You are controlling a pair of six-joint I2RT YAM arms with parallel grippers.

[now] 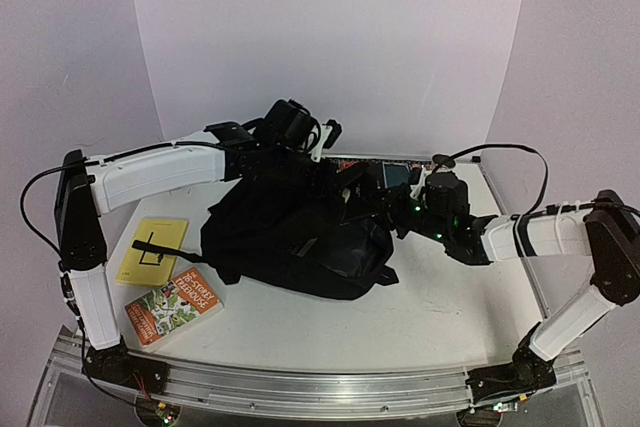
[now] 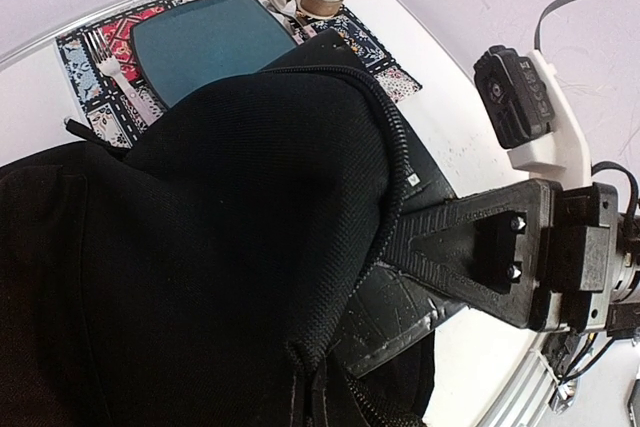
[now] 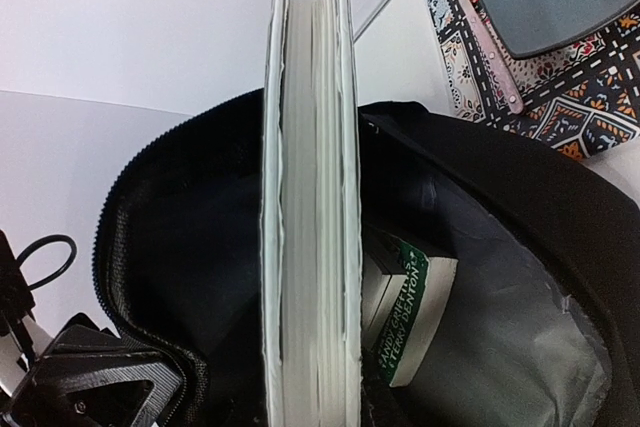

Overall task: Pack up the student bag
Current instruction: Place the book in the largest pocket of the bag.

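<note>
Black bag: the student bag [image 1: 290,237] lies mid-table [image 1: 420,322], its mouth turned toward my right arm.
Left pincer [image 2: 395,247]: I see it closed on the zipper rim, lifting that edge so the mouth gapes.
Right pincer [image 1: 415,202]: its fingers stay out of sight in the wrist view, so I cannot tell the gap; a white-edged book [image 3: 310,227] stands upright just before the lens, poised over the opening.
Inside: a green-spined book [image 3: 410,312] already rests against the grey lining.
Step in hand: I judge the book should go in edge-first, clear of the zipper teeth.
Care: I hold the rim taut and high.
Waiting: two books [image 1: 172,304] lie near the left arm.
</note>
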